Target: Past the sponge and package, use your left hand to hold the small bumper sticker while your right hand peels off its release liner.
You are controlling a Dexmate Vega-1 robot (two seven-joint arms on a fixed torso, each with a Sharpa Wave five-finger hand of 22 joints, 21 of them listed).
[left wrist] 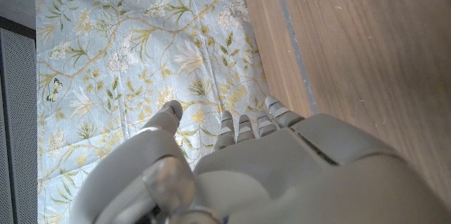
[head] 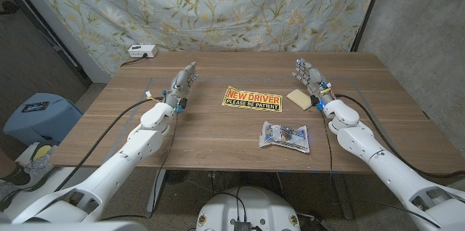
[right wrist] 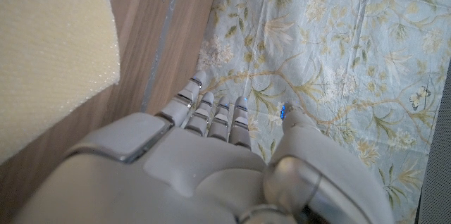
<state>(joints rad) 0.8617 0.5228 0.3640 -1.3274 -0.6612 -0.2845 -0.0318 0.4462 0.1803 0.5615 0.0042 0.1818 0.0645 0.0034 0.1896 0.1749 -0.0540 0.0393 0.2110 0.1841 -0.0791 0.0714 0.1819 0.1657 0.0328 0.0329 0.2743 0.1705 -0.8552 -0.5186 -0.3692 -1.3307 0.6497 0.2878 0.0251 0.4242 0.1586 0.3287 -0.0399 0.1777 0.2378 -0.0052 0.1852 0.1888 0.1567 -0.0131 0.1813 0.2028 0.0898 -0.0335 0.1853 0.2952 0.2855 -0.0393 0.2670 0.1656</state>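
Observation:
A yellow, red and black bumper sticker [head: 252, 98] reading "NEW DRIVER PLEASE BE PATIENT" lies on the wooden table [head: 218, 133] near its middle. My left hand [head: 182, 83] stands to the sticker's left, fingers straight and apart, holding nothing; the left wrist view shows its back [left wrist: 268, 175] against the floral cloth. My right hand [head: 310, 76] stands to the sticker's right, open, close beside a pale yellow sponge [head: 298, 98]. The right wrist view shows the sponge [right wrist: 49, 55] next to that hand [right wrist: 211, 160]. A clear package [head: 285, 136] lies nearer the front edge.
A floral cloth [head: 218, 6] hangs behind the table. A small white box [head: 142, 51] sits past the far left corner. A blue bin [head: 40, 115] stands on the floor to the left. Cables run along both arms.

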